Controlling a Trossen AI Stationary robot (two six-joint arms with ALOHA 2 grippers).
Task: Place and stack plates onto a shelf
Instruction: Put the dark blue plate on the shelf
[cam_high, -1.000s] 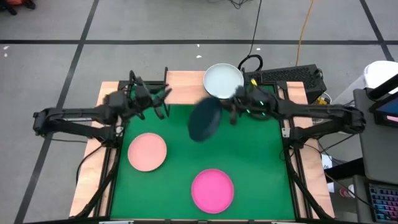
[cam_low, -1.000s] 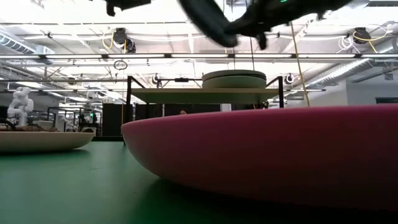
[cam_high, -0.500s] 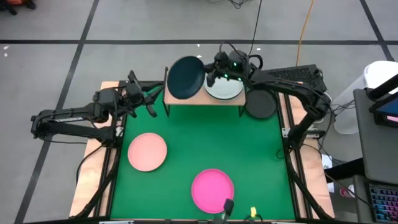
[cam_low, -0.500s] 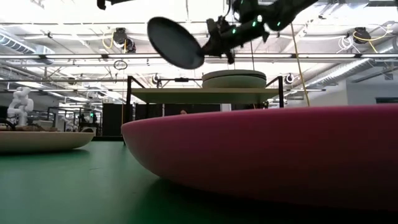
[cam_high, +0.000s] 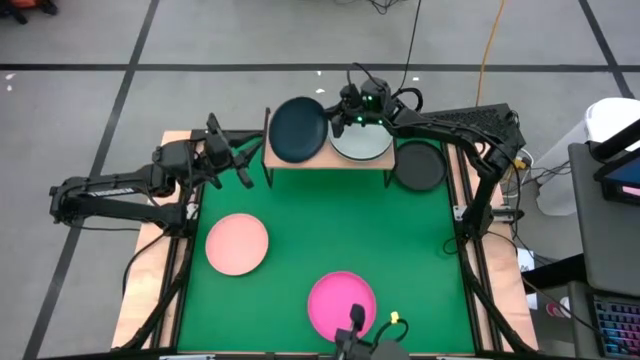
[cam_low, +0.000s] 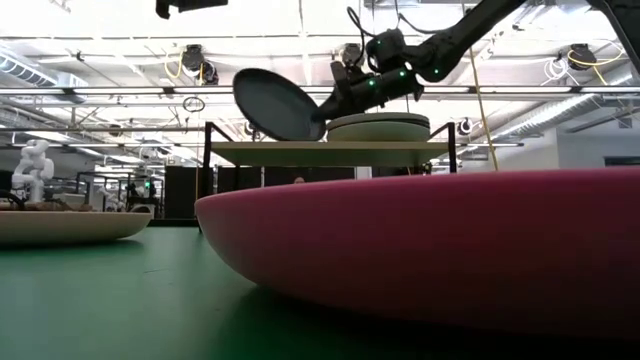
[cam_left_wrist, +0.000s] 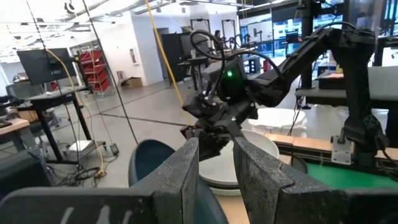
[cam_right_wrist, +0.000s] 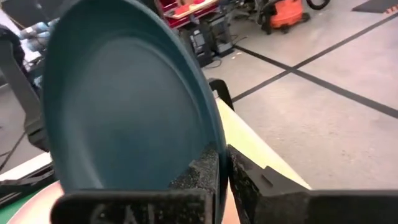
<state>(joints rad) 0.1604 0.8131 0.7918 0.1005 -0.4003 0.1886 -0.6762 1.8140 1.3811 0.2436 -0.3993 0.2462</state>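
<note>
My right gripper (cam_high: 337, 124) is shut on a dark teal plate (cam_high: 298, 130) over the left half of the shelf (cam_high: 325, 161). In the low view the plate (cam_low: 278, 104) hangs tilted just above the shelf board (cam_low: 300, 152); I cannot tell whether it touches. A stack of whitish plates (cam_high: 366, 147) sits on the shelf's right half. A pale pink plate (cam_high: 237, 243) and a magenta plate (cam_high: 341, 306) lie flat on the green mat. A dark plate (cam_high: 419, 167) lies right of the shelf. My left gripper (cam_high: 243, 166) waits open beside the shelf's left end. My right gripper pinches the dark plate's rim (cam_right_wrist: 214, 134) on the side nearest the whitish stack, with one finger (cam_right_wrist: 198, 169) on the hollow face and the other (cam_right_wrist: 252, 177) on the underside. The fingers come from the table's right. The plate is tilted, held edge low, free edge (cam_low: 240, 82) raised.
The shelf stands at the mat's far edge on thin black legs (cam_low: 207, 160). The right arm (cam_high: 470, 125) arches over the table's far right corner, above the dark plate. A small dark device (cam_high: 358, 328) sits at the mat's near edge beside the magenta plate.
My right gripper has carried the dark plate from over the mat's far middle toward the far edge and left, to above the shelf's left half, then lowered it toward the board. As the arm swung away, the dark plate right of the shelf came into view.
</note>
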